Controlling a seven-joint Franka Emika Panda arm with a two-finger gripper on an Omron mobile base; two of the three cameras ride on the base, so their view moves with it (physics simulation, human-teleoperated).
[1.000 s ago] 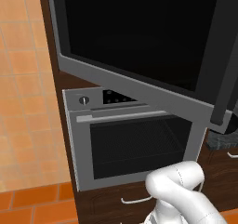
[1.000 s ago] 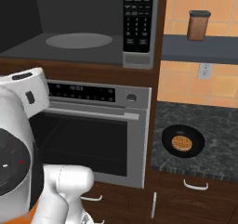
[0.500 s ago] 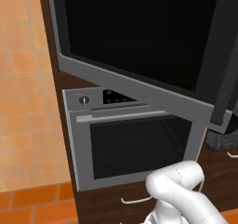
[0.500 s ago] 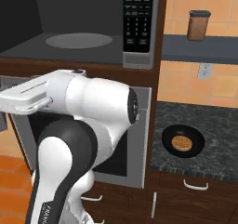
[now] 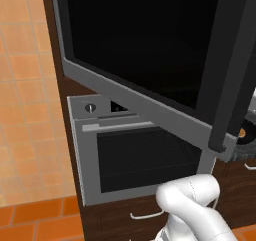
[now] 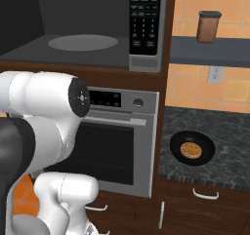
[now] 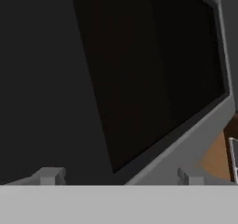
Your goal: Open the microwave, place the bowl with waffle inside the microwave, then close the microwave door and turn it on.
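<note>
1 microwave door (image 5: 145,50), black glass, grey-framed, swung wide open.

Orange-tan square tiles cover the wall (image 5: 22,85), with a darker orange tiled floor (image 5: 35,220) below. Dark brown wood cabinetry (image 6: 168,58) frames a silver oven (image 6: 119,141) with 1 round knob visible at its upper corner (its window looks like fine mesh). Right of it lies a dark speckled counter (image 6: 229,146), with drawers carrying pale handles (image 6: 204,195) underneath. A grey shelf (image 6: 210,51) holds a brown canister (image 6: 208,27), and a white outlet (image 6: 213,74) sits on the tiles beneath.
</note>
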